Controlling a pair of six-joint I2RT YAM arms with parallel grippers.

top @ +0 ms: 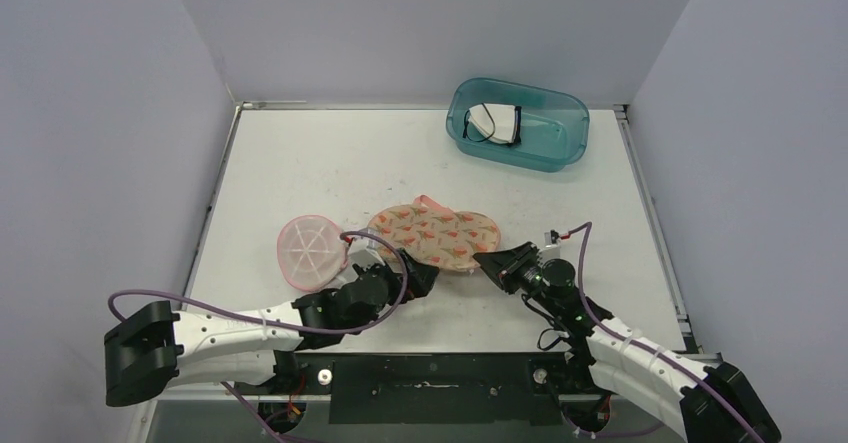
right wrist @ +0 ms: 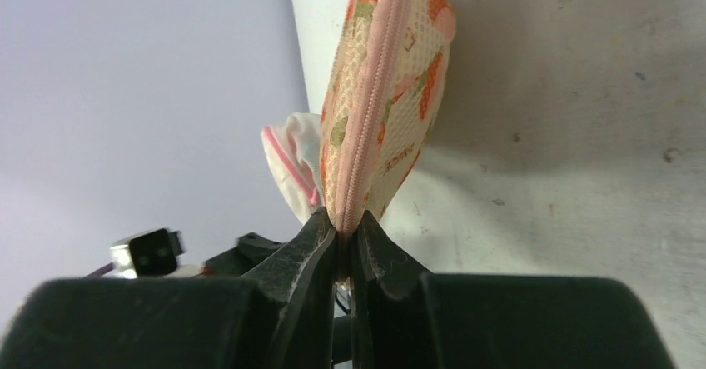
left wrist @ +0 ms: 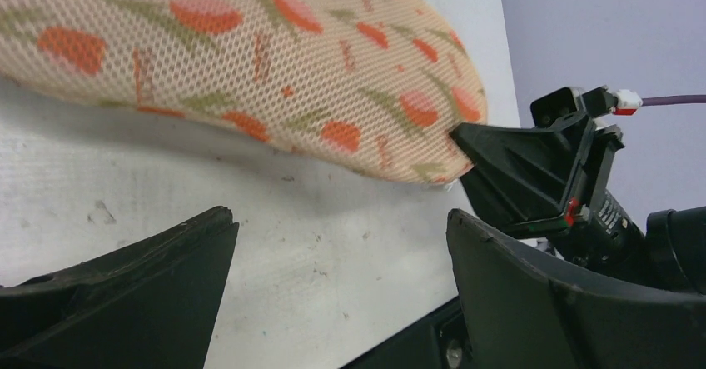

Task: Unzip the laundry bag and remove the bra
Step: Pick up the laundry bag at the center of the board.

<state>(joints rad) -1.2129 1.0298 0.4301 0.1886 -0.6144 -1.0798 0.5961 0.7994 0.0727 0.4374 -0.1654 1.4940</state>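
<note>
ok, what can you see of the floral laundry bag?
The laundry bag is a rounded pouch of peach mesh printed with orange flowers and green leaves, its near edge held up off the table. A pink zipper runs along its edge, closed where visible; a pink loop sits at its far side. The right gripper is shut on its near-right edge; the open left gripper is not touching it.

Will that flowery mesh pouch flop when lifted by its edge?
Probably not much: the peach floral mesh laundry bag stands domed, seemingly padded. Likely light, being mesh. Pinched at its seam by the right gripper, it may swing.
</note>
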